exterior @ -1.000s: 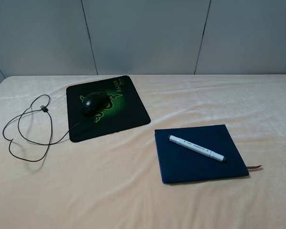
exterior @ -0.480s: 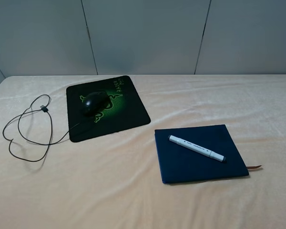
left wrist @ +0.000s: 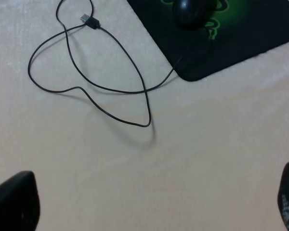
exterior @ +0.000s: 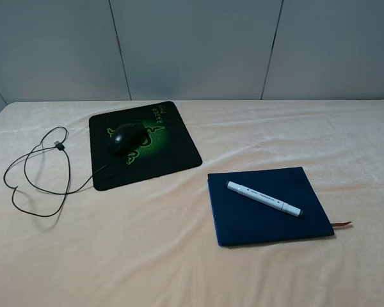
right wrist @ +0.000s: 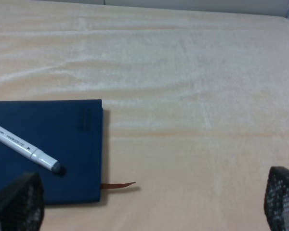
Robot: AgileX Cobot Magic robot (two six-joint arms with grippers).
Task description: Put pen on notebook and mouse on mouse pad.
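Already the pen [exterior: 264, 199] lies flat on the notebook [exterior: 269, 205], its long axis slanting across the cover. Nearby, the mouse [exterior: 125, 137] sits on the mouse pad [exterior: 143, 144]. Both the left claw [left wrist: 149, 204] and right claw [right wrist: 154, 204] hang open, holding nothing.

High front overview; wrist views downward, sharing mouse pad [exterior: 144, 144], notebook [exterior: 269, 204].

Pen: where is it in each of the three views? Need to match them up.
Exterior high: the pen lies diagonally on the notebook, right of centre.
Left wrist: not in view; only the mouse, its cable and the mouse pad show.
Right wrist: the pen's dark tip end lies on the notebook.
Shared landmark: the brown ribbon at the notebook's edge.
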